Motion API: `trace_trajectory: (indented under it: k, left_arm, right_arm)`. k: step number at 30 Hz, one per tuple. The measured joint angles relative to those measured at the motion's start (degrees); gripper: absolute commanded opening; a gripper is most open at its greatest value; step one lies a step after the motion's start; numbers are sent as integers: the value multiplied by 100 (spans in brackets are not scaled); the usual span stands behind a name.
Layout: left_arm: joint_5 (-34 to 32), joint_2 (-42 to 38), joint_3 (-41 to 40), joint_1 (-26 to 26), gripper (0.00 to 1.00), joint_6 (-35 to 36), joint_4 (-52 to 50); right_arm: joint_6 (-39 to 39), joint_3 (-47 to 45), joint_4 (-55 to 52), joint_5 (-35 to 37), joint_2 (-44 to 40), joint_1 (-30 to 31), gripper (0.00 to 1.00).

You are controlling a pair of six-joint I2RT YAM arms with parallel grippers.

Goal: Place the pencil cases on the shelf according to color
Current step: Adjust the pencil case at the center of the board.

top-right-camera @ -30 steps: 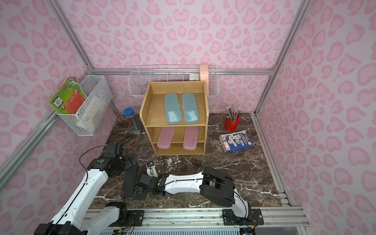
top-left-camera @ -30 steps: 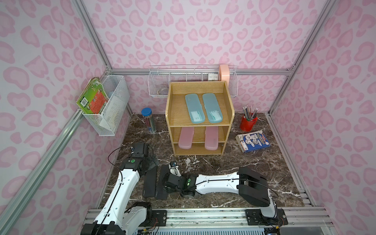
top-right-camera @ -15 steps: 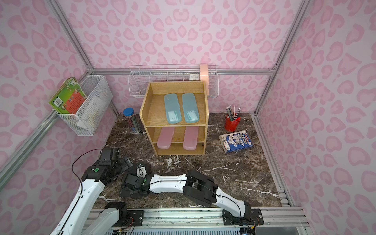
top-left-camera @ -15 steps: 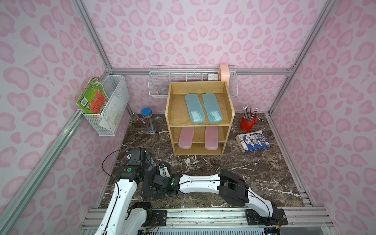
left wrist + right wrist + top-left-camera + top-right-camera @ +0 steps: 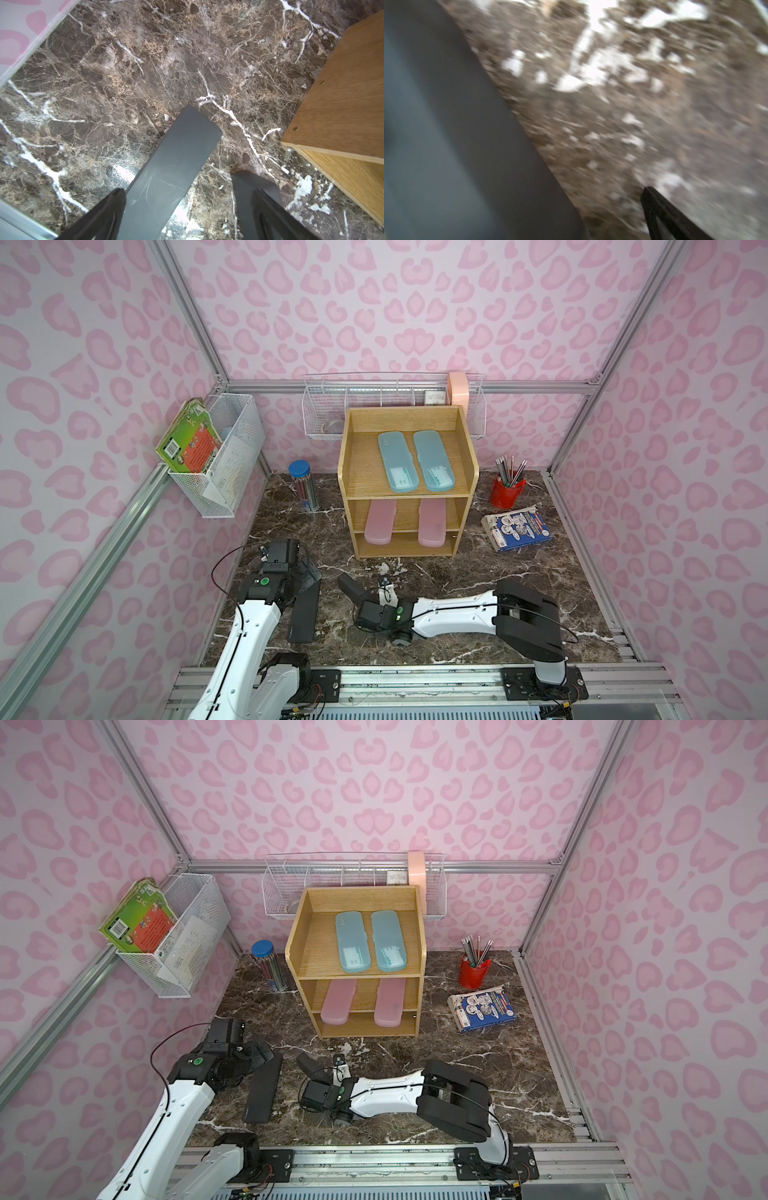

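Note:
The oak shelf [image 5: 407, 549] [image 5: 370, 1029] holds two light blue pencil cases [image 5: 397, 462] [image 5: 433, 461] on top and two pink ones [image 5: 380, 522] [image 5: 432, 524] on the middle tier. One black case [image 5: 304, 614] [image 5: 166, 172] lies on the marble. My left gripper [image 5: 309, 577] [image 5: 188, 191] is open over its far end, the case close to one finger. A second black case [image 5: 348, 586] [image 5: 446, 135] lies at an angle, mostly hidden under my right gripper [image 5: 360, 598]. That gripper is open, and a gap separates its visible finger [image 5: 662, 216] from the case.
A blue-lidded pencil tube [image 5: 304, 485] stands left of the shelf. A red cup of pencils [image 5: 507, 489] and a book [image 5: 517, 531] are to its right. White wire baskets [image 5: 224, 460] [image 5: 395, 406] hang on the walls. The shelf's side wall [image 5: 342, 93] is near the left gripper.
My right gripper swung left up to the black cases beside the left arm, then back right. One black case now lies apart from the other, at an angle. The right wrist view is blurred.

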Motion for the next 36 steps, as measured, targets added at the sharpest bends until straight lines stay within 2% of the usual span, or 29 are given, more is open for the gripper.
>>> trace_trajectory:
  k: [10,18,23,31,36]
  left_arm:
    - [264,74,-118,-81,99,0,4]
    - [304,341,-258,-468,99,-50,140]
    - [249,496,-205,-761,99,-168,199]
    - [144,389,-221,-802,99,-212,197]
    - [103,586,-219,-820,99,-188,203]
  right_arm:
    - [2,-1032,238,170,-1257,166,99]
    - [-597,-1720,778,208,-1993,-17,94]
    - [-1071,-1880,1207,-2,-2079,-269,92]
    - [-1576,-2109,1891,-382,-2022,-688,87]
    - [-1803,-2404,2430,-688,-2140,-955,83]
